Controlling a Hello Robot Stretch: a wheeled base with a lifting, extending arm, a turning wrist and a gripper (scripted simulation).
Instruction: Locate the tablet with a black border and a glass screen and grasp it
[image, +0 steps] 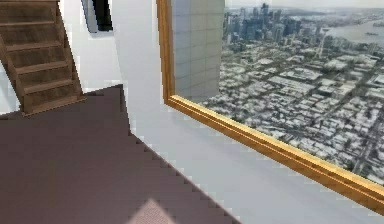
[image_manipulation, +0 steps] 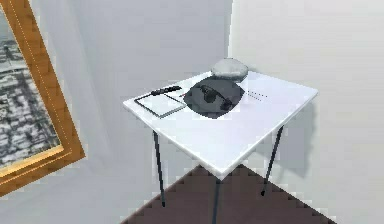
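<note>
Several things are sitting on the white tabletop (image_manipulation: 275, 108): a flat, dark-edged tablet (image_manipulation: 158, 102) is lying face-up near its left edge, seemingly easy to reach. A dark lump (image_manipulation: 212, 98) and a grey bowl-like shape (image_manipulation: 230, 68), contents hidden, are crowding beside it. The hand's state cannot be told.

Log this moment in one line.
tablet: flat on white table | beside it: dark object, grey lump | forward view: wall, city window, wooden stairs
</note>
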